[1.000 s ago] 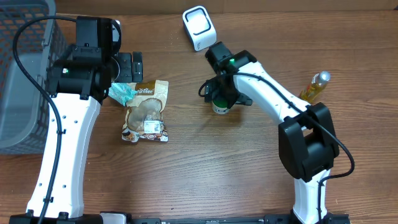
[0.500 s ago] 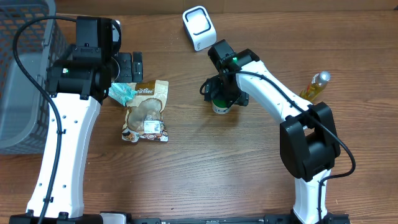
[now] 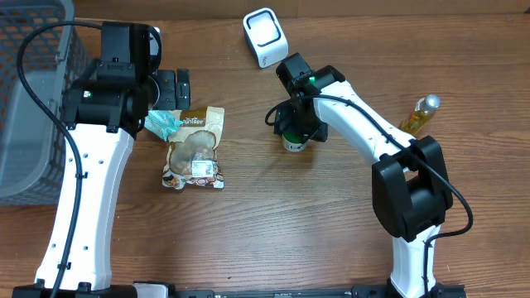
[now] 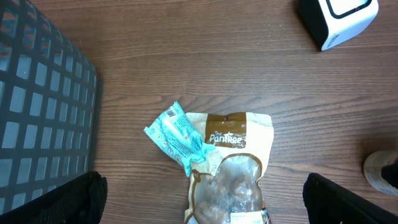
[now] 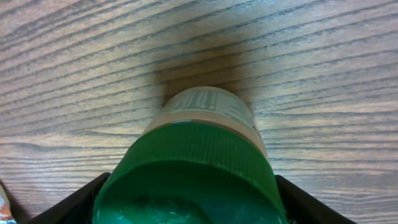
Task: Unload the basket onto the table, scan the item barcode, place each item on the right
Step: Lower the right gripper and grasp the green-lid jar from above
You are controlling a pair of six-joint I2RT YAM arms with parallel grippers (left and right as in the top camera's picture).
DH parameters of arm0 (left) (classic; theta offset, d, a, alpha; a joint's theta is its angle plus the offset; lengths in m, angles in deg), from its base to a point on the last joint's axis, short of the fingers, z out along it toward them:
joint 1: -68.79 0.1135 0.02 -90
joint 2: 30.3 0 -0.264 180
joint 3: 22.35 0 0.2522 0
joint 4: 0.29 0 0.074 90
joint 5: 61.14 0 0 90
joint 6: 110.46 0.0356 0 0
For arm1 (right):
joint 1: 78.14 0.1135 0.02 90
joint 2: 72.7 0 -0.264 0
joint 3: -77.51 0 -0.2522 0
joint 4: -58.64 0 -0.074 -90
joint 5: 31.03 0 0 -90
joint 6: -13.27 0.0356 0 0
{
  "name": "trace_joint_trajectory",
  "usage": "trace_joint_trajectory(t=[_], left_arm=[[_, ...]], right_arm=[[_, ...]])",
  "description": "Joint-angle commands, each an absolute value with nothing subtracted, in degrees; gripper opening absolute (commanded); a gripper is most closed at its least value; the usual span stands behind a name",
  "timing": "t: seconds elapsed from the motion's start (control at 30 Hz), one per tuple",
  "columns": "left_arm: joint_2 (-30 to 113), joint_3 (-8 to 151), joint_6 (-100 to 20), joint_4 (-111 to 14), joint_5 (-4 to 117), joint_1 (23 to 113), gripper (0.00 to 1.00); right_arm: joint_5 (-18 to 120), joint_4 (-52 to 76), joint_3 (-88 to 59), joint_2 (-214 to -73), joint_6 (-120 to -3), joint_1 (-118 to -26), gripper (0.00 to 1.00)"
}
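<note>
Okay, upright jar (image 5: pixel 208 112) sits dead between my right fingers (image 5: pixel 68 208), which flank its green cap (image 5: pixel 186 168); gripped or not, can't tell. At frame left my left fingers (image 4: pixel 68 199) hang wide open, well apart.

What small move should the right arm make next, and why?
Probably close the right gripper on the green-capped jar: its jaws flank the cap, but a firm grip is not evident, and the jar stands on the table, away from the white scanner.
</note>
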State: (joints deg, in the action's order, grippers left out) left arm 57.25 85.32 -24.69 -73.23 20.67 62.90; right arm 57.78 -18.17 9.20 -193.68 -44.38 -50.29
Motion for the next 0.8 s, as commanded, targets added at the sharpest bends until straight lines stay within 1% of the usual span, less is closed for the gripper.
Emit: trace_joint_trajectory(t=[0.0, 0.1, 0.4, 0.47, 0.5, 0.53, 0.67, 0.77], left_arm=[[57.6, 86.0, -23.8, -73.2, 20.4, 63.0, 0.99], [57.6, 86.0, -23.8, -73.2, 20.4, 63.0, 1.0], [57.6, 86.0, -23.8, -73.2, 20.4, 63.0, 1.0], [57.6, 86.0, -23.8, -73.2, 20.4, 63.0, 1.0], [57.6, 86.0, -23.8, -73.2, 20.4, 63.0, 1.0], [57.6, 86.0, -23.8, -73.2, 20.4, 63.0, 1.0], [57.6, 86.0, -23.8, -73.2, 20.4, 63.0, 0.99], [57.6, 86.0, -23.8, -73.2, 20.4, 63.0, 1.0]], right_arm=[[58.0, -18.1, 9.9, -193.7, -43.5, -50.0, 0.71], [58.0, -19.2, 9.9, -193.7, -43.5, -50.0, 0.66], [58.0, -25.0, 9.9, -193.7, -43.5, -49.6, 0.65], [58.0, -25.3, 9.9, -193.7, -43.5, -49.4, 0.7], [58.0, -25.1, 9.9, -193.7, -43.5, -49.3, 0.83], [58.0, -24.9, 9.9, -193.7, -43.5, -49.3, 0.88], [59.1, -23.7, 9.9, -193.7, -43.4, -49.3, 0.88], [59.3, -23.6, 9.9, -193.7, -41.3, -49.1, 0.87]])
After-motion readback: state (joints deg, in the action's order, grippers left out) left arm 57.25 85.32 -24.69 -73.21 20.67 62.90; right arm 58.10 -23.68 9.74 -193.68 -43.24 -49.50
